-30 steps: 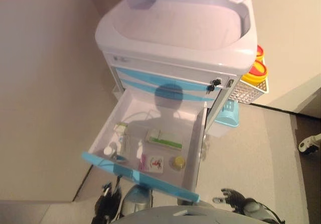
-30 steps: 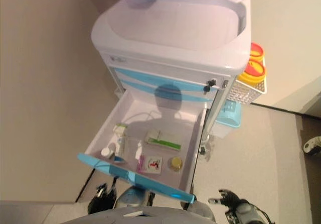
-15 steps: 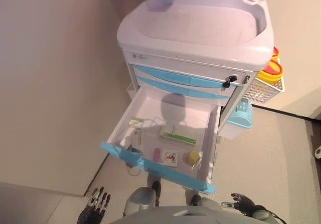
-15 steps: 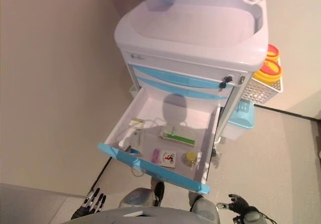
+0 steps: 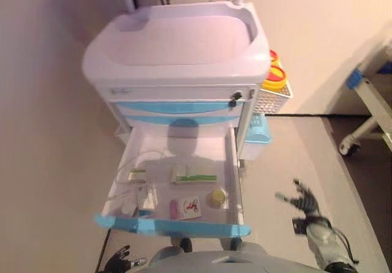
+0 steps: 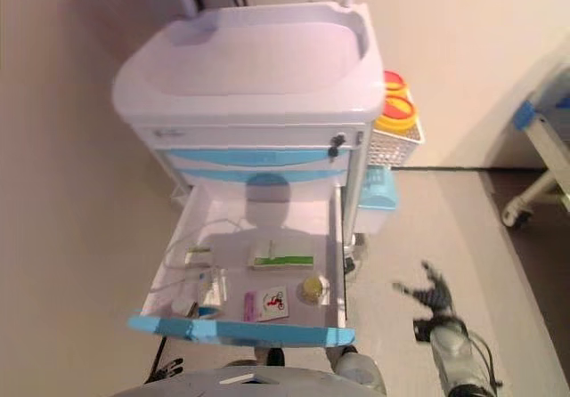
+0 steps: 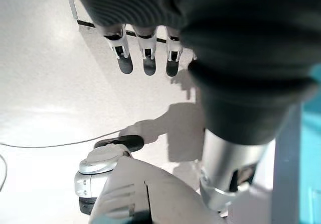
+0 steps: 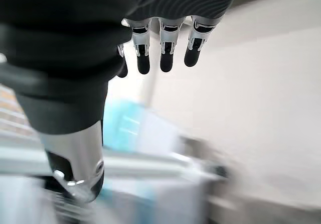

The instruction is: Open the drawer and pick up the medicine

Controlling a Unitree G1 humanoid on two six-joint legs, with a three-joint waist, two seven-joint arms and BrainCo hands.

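The cart's lower drawer (image 5: 231, 163) stands pulled out behind its blue front (image 5: 171, 226). Inside lie a green-and-white medicine box (image 5: 195, 175), a pink-and-white packet (image 5: 187, 207), a small yellow bottle (image 5: 217, 196) and white packets with a thin tube (image 5: 136, 176) at the left. My right hand (image 5: 304, 201) hovers open, fingers spread, to the right of the drawer and apart from it; its straight fingers (image 8: 165, 48) hold nothing. My left hand (image 5: 120, 262) hangs low below the drawer's left front corner, with its fingers (image 7: 145, 58) straight over the floor.
A white wire basket (image 5: 274, 90) with yellow-and-red containers hangs on the cart's right side, above a light-blue bin (image 5: 257, 129). The cart top (image 5: 177, 40) is a shallow tray. A wheeled frame (image 5: 367, 104) stands at the far right, and a wall runs along the left.
The camera has shifted, so the cart shows more squarely. My right hand has risen from the bottom edge to beside the drawer, fingers spread. The left hand stays low.
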